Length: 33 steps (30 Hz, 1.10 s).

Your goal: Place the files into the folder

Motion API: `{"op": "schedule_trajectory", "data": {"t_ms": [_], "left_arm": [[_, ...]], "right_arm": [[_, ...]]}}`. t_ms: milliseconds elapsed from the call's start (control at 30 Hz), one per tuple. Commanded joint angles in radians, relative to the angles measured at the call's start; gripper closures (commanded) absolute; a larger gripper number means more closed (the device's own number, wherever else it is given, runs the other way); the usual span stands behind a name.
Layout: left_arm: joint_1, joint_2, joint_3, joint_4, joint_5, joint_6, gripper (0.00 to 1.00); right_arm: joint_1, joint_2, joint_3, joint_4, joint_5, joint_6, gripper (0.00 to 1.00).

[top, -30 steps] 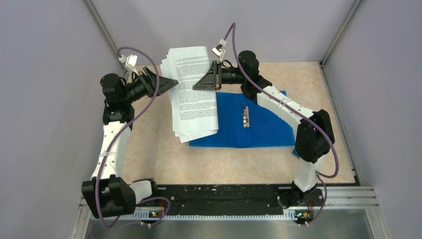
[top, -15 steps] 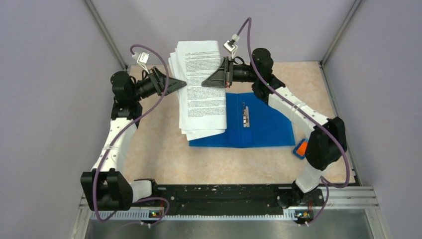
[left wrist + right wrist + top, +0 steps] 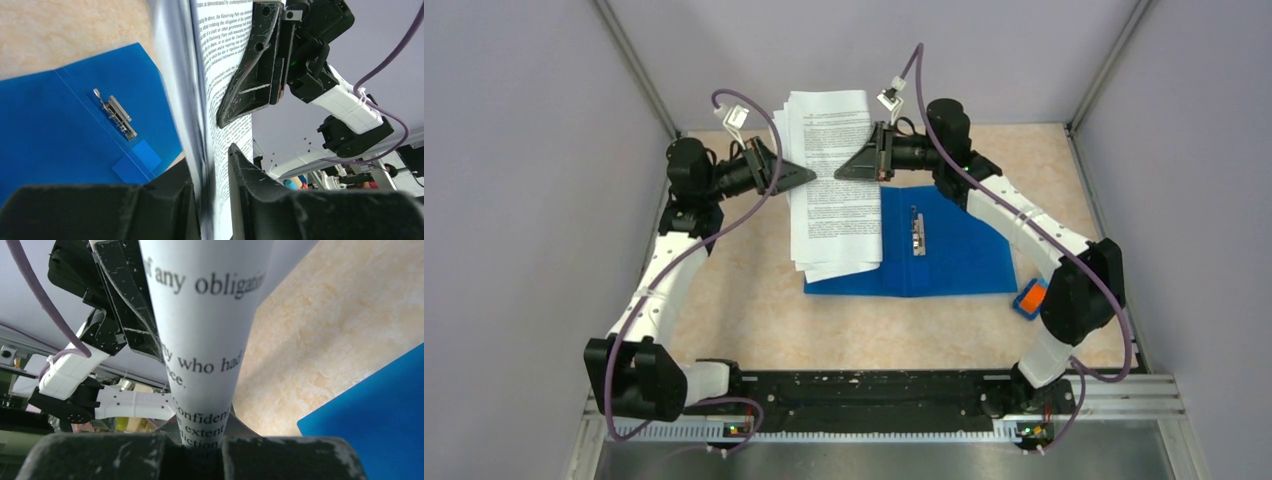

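The files [image 3: 834, 190], white printed sheets, hang lifted above the table with their lower end drooping over the left part of the open blue folder [image 3: 954, 255]. My left gripper [image 3: 809, 172] sits on the stack's left edge; in the left wrist view its fingers [image 3: 212, 170] are still closing around the files [image 3: 225, 60]. My right gripper [image 3: 842, 172] is shut on the right edge; the files [image 3: 205, 315] curl up out of its jaws [image 3: 200, 440]. The folder [image 3: 60, 130] lies flat with its metal clip [image 3: 916, 232] showing.
A small orange-and-blue object [image 3: 1028, 299] lies by the folder's right edge, close to the right arm's elbow. Grey walls close in the table on the left, back and right. A black rail [image 3: 864, 385] with the arm bases runs along the near edge.
The right gripper alone has carried the files a little to the right, over the folder's left part. The left jaws are still closing around the stack's left edge. The orange-and-blue object came into view.
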Motion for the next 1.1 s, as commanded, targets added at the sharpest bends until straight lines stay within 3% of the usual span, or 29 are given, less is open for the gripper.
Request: {"op": "schedule_trajectory", "data": {"t_ms": [0,67,133,233,267,333,467,633,867,1067], "left_arm": [[-0.024,0.009,0.065,-0.074,-0.036,0.087,0.68],[-0.034,0.014,0.089,-0.146,-0.069,0.132,0.6],[-0.044,0.025,0.125,-0.239,-0.106,0.186,0.65],[-0.057,0.038,0.166,-0.31,-0.148,0.239,0.95],[-0.061,0.04,0.184,-0.34,-0.163,0.258,1.0],[-0.073,0.036,0.221,-0.409,-0.196,0.317,1.0],[-0.107,-0.027,0.293,-0.52,-0.24,0.458,1.0],[-0.158,-0.115,0.357,-0.562,-0.193,0.571,1.0],[-0.276,-0.132,0.512,-0.709,-0.148,0.756,1.0],[-0.31,-0.111,0.605,-0.771,-0.122,0.802,1.0]], "right_arm": [[-0.005,-0.07,0.003,-0.014,0.036,-0.058,1.0],[-0.005,-0.076,0.001,-0.023,0.038,-0.068,1.0],[-0.006,-0.083,0.0,-0.033,0.042,-0.079,1.0],[-0.005,-0.093,-0.002,-0.058,0.061,-0.109,1.0],[-0.005,-0.099,-0.003,-0.059,0.068,-0.123,0.99],[-0.005,-0.11,-0.004,-0.109,0.101,-0.165,0.8],[-0.04,-0.163,-0.046,-0.118,0.162,-0.222,0.27],[-0.115,-0.271,-0.176,0.097,0.119,-0.201,0.05],[-0.156,-0.402,-0.401,0.537,0.047,-0.161,0.01],[-0.157,-0.406,-0.476,0.831,-0.04,-0.039,0.01]]}}
